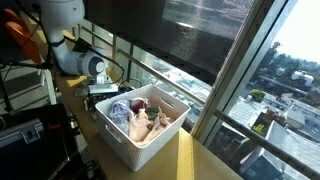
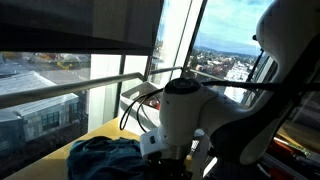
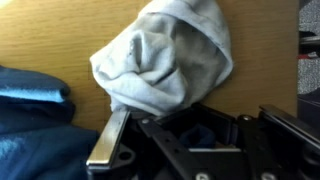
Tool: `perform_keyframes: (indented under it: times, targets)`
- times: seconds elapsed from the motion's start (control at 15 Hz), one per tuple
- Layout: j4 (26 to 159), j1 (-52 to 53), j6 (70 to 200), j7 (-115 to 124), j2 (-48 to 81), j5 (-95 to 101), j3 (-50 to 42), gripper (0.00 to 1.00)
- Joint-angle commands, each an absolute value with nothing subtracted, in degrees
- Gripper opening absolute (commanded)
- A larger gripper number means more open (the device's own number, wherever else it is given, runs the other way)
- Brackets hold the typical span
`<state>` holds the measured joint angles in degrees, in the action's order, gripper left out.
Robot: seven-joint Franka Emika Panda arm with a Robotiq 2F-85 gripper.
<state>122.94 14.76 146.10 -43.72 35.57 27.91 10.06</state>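
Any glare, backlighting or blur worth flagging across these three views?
In an exterior view, the sky through the window is blown out, while the white bin is well lit; in an exterior view, the arm stands backlit against bright glass; in the wrist view, the grey cloth is evenly lit but soft.

Legible markings: none. No text, label, brand, number or sign can be read in either exterior view or the wrist view.
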Motion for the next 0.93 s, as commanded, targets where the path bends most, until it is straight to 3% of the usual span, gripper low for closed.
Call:
perform_keyframes:
  times: [0.0, 0.87]
  targets:
    - [122.3, 14.6, 146.2, -43.4, 36.2, 28.8, 10.5, 0.0]
    - [124.0, 10.5, 143.5, -48.3, 7.7, 24.2, 11.8, 0.0]
